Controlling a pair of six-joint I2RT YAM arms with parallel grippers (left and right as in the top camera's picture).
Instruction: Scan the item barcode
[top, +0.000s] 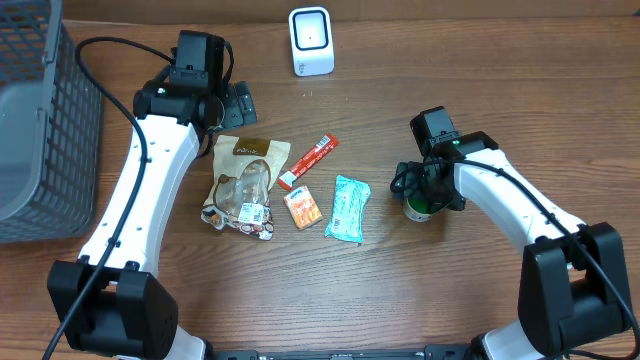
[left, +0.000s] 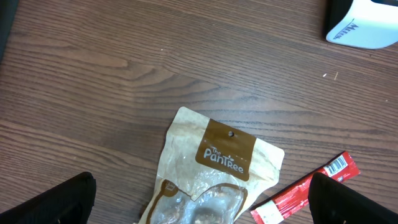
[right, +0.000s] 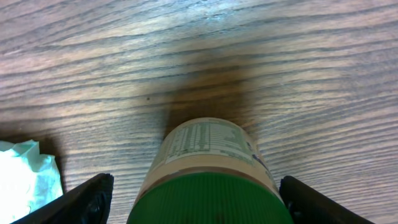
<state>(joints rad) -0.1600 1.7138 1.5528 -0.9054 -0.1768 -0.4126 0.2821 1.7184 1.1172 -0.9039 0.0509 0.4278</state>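
Observation:
A jar (right: 211, 155) with a green lid and a printed label sits on the table between the fingers of my right gripper (right: 196, 200). The gripper is open, with a gap to the jar on one side only. In the overhead view the jar (top: 417, 209) shows just below the right gripper (top: 421, 188). The white barcode scanner (top: 311, 41) stands at the back centre. My left gripper (left: 202, 202) is open and hovers over a tan snack pouch (left: 214, 168), holding nothing. In the overhead view the left gripper (top: 234, 104) is left of the scanner.
Between the arms lie the pouch (top: 243, 185), a red stick pack (top: 308, 161) with a barcode on its end, an orange packet (top: 302, 207) and a teal packet (top: 348, 209). A grey wire basket (top: 40, 130) fills the left edge.

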